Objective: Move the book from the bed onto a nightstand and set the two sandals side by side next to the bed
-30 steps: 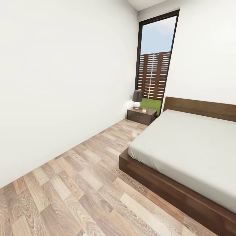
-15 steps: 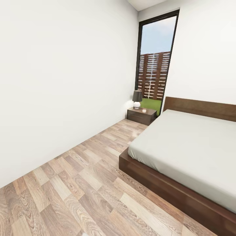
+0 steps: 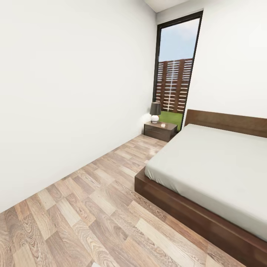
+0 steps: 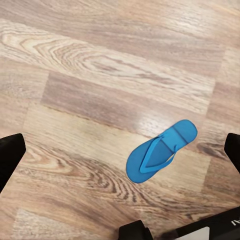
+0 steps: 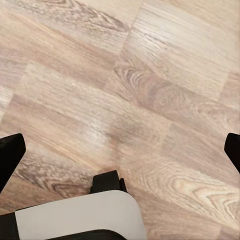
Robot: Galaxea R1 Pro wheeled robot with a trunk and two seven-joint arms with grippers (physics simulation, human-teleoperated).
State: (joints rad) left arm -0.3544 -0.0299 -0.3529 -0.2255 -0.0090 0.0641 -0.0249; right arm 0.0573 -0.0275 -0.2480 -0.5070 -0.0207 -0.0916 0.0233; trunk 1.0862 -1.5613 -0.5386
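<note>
— Looking across the bedroom from the head view, what is seen along the far wall?

— A tall black-framed window [image 3: 174, 66] is seen there, with a brown slatted fence behind it. Below it, in the far corner of the wood-plank floor [image 3: 92, 207], the nightstand [image 3: 160, 130] is set just beside the head end of the bed [image 3: 207, 167]. A small lamp [image 3: 155, 112] with a dark shade is stood on the nightstand's top, and a small pale object beside it is too small to be made out.

— And the bed itself?

— Its light-grey mattress is shown smooth and bare over the part that is visible, framed by the dark-brown platform and headboard.

— Where is a sandal found?

— One blue sandal [image 4: 161, 157] is seen in the left wrist view, lying flat on the floor with its straps up, well apart from anything else.

— How are the grippers held?

— The left gripper [image 4: 120, 150] is spread wide, its two dark fingertips [image 4: 10, 157] shown at opposite edges of the picture, and nothing is held between them. The right gripper [image 5: 120, 155] is likewise spread wide above bare planks, with nothing gripped; part of a grey and black piece of the robot [image 5: 75, 215] is seen beneath it.
</note>
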